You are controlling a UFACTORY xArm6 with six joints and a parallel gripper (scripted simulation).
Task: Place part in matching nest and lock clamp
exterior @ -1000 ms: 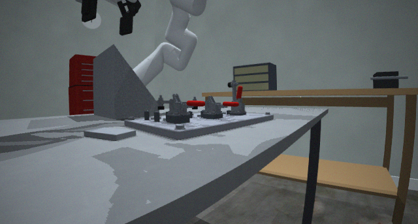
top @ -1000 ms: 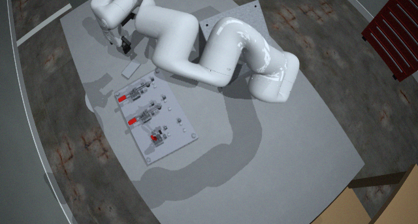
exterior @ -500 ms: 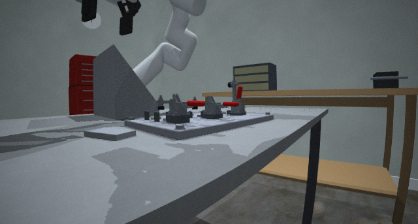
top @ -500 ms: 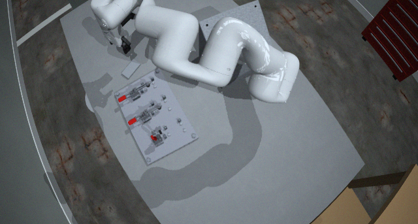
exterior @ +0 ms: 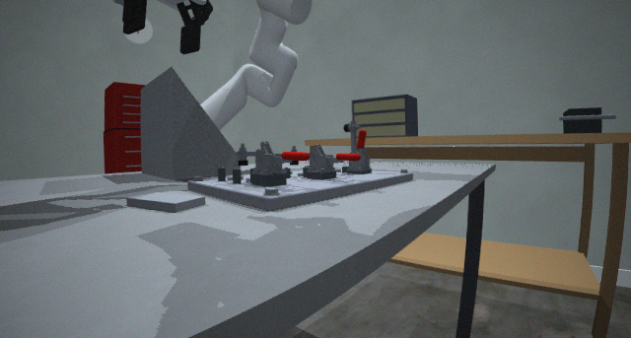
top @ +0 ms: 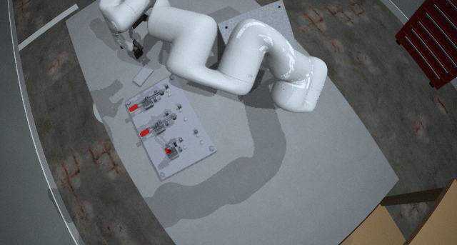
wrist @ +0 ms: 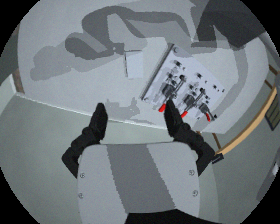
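The part (top: 143, 76) (exterior: 165, 200) (wrist: 135, 64) is a flat grey slab lying on the table just beyond the fixture plate's (top: 186, 159) (exterior: 340, 181) (wrist: 181, 70) end. The plate carries three toggle clamps with red handles. Two handles (top: 133, 108) (top: 144, 133) lie level. The third handle (top: 168, 151) (exterior: 361, 138) stands upright at the end far from the part. My gripper (top: 133, 49) (exterior: 160, 30) (wrist: 135, 108) is open and empty. It hangs high above the table, a little beyond the part, away from the fixture.
The arm's links (top: 200, 41) arch over the table's (top: 285, 188) back. A grey wedge (exterior: 173, 131) stands behind the fixture. A red drawer cabinet (top: 432, 34) (exterior: 123, 131) and a wooden bench (exterior: 444, 141) stand off the table.
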